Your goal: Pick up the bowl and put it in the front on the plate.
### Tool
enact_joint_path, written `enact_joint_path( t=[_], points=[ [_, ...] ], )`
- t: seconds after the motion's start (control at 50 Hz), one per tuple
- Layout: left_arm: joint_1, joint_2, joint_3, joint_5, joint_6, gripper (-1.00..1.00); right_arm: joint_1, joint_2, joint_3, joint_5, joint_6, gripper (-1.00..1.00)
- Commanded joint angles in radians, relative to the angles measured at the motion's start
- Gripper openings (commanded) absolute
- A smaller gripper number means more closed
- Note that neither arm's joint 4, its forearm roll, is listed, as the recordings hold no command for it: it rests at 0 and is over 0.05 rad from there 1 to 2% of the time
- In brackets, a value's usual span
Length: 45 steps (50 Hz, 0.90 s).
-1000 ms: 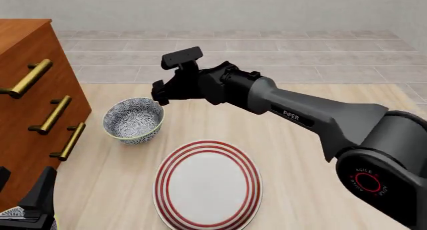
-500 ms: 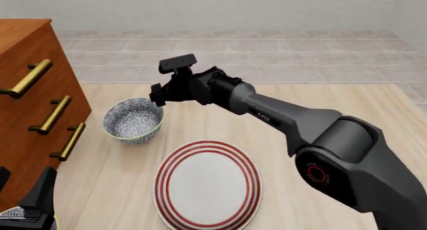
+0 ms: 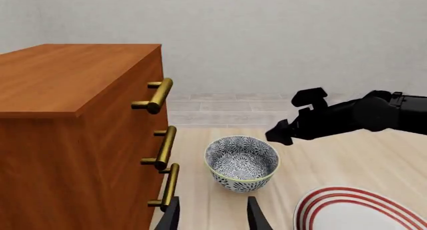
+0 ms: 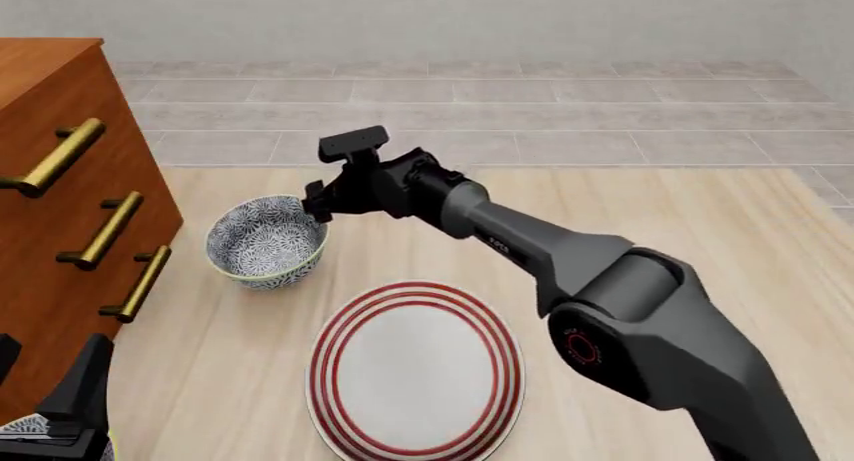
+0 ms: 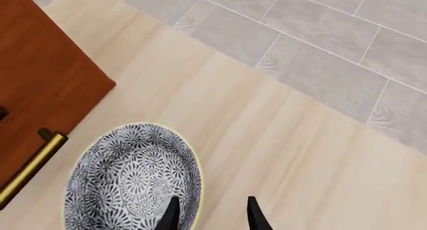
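Your right pincer [image 4: 318,202], jaws parted, straddles the far rim of the bowl [image 4: 266,241] beside the dresser [image 4: 54,211]; closing off-centre could tip it short of the plate [image 4: 415,369]

Bright, even light; faint soft shadows; sharp throughout.

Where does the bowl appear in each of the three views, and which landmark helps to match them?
Front view: the bowl stands left of centre, beyond the plate.
Left wrist view: the bowl is near the middle, low.
Right wrist view: the bowl fills the lower left.
Shared landmark: the wooden drawer cabinet with brass handles, beside the bowl.
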Motion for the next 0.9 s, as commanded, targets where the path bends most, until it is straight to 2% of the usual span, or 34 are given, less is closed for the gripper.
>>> enact_joint_path(
  t=[0.02, 0.44, 0.9],
  points=[
    [0.000, 0.000, 0.000, 0.000, 0.000, 1.00, 0.001, 0.053, -0.035, 0.003, 0.013, 1.00],
    [0.000, 0.000, 0.000, 0.000, 0.000, 1.00, 0.008, 0.106, -0.058, -0.007, 0.047, 1.00],
    [0.000, 0.000, 0.000, 0.000, 0.000, 1.00, 0.009, 0.192, -0.165, 0.028, 0.083, 1.00]
  ],
)
